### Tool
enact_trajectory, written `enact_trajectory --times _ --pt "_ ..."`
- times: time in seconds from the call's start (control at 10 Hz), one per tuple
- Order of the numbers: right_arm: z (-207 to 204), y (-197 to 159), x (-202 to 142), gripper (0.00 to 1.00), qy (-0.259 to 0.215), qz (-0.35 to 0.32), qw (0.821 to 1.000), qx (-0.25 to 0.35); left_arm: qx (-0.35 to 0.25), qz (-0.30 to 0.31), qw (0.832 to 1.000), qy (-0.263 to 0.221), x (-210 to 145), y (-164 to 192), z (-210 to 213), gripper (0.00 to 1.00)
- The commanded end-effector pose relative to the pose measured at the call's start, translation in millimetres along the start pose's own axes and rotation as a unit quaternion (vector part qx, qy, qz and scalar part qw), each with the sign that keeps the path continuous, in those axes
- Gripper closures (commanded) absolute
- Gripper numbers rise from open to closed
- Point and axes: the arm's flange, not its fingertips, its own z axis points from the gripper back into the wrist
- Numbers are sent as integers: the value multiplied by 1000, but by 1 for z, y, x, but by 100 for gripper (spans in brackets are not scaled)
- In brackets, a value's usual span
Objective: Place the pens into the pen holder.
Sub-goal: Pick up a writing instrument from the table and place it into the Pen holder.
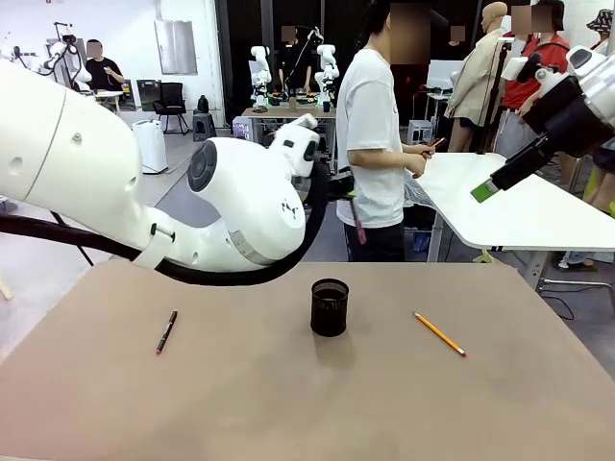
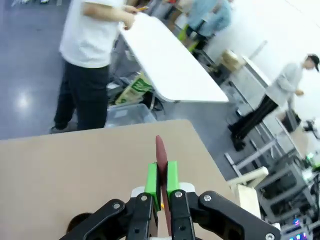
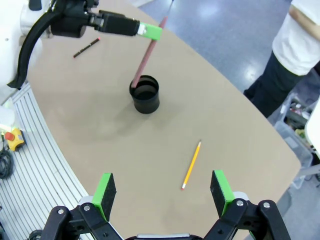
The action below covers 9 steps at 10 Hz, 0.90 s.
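My left gripper (image 2: 162, 177) is shut on the reddish-brown pen (image 2: 161, 152). From the right wrist view, the left gripper (image 3: 149, 31) holds this pen (image 3: 146, 56) tilted, its lower end over the rim of the black mesh pen holder (image 3: 145, 97). In the front view the pen (image 1: 357, 221) hangs above and a little behind the pen holder (image 1: 330, 307). A black pen with red ends (image 1: 166, 332) lies at the left, and a yellow pencil (image 1: 440, 333) lies at the right. My right gripper (image 3: 163, 187) is open high above the table, and it sits up at the right (image 1: 485, 190).
The brown table (image 1: 288, 413) has bare room all around the holder. My bulky left arm (image 1: 240, 197) blocks the middle of the front view. A person in a white T-shirt (image 1: 370, 144) stands beyond the far edge, beside a white table (image 1: 519, 206).
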Motion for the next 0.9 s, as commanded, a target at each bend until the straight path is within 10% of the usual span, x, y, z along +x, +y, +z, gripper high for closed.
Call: enact_trajectory --times 0.0,0.8 --pt "1 0 1 0 -5 -2 1000 5 -103 -77 991 47 -4 35 4 100" --pt "1 0 1 0 -5 -2 1000 5 -203 -245 947 54 -11 103 20 100"
